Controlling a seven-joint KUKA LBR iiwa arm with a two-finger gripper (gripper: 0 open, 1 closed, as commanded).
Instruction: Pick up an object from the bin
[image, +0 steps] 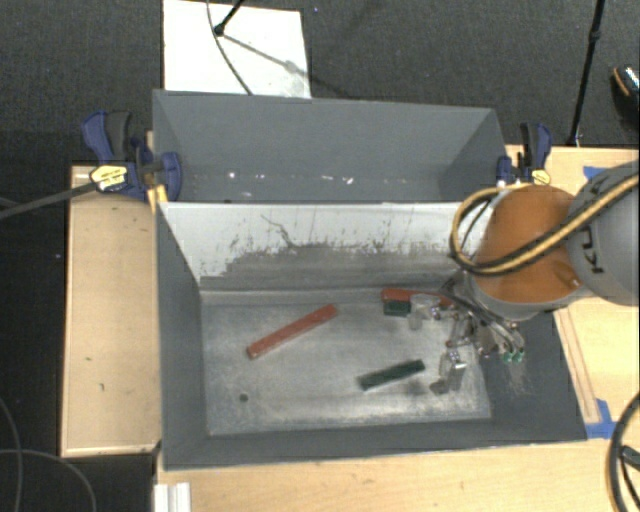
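the arm (590, 240) reaches in from the right, and its jaws hang low over the front right part of the bin (185, 350), close to the floor and not far from the right wall. whether the jaws are apart or together i cannot tell, and nothing shows between them. the nearest thing is a dark green pen (392, 375), lying flat and slightly tilted just left of the jaws. its right end is near them but seemingly not touched. a small red and green block (397, 300) sits by the back wall near the wrist, and a reddish-brown stick (292, 332) lies well apart to the left.

the risk, as i judge it, is the offset. if the jaws close where they are, they may catch only the pen's tip — and a thin thing on bare metal would likely roll or swing away. going lower could scrape the floor, and a shift to the right could bring the wrist against the wall.
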